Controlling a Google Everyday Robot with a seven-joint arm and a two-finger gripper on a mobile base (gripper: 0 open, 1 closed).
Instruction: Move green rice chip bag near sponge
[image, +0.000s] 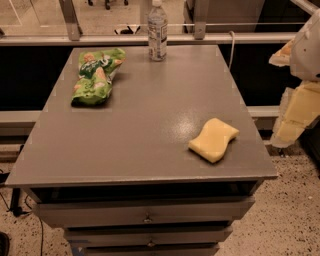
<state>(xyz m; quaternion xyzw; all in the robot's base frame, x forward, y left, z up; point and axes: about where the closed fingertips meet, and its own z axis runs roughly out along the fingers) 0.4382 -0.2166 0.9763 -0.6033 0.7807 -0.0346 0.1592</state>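
Note:
The green rice chip bag (96, 75) lies crinkled on the far left part of the grey table (135, 135). The pale yellow sponge (214, 139) lies near the table's front right corner, far from the bag. My gripper (296, 112) hangs off the table's right edge, to the right of the sponge and above the floor, with its cream-yellow fingers pointing down. It holds nothing that I can see.
A clear plastic water bottle (157, 31) stands upright at the back edge of the table, right of the bag. Drawers (145, 212) run below the table front. A railing (150, 39) and glass wall stand behind. Speckled floor lies to the right.

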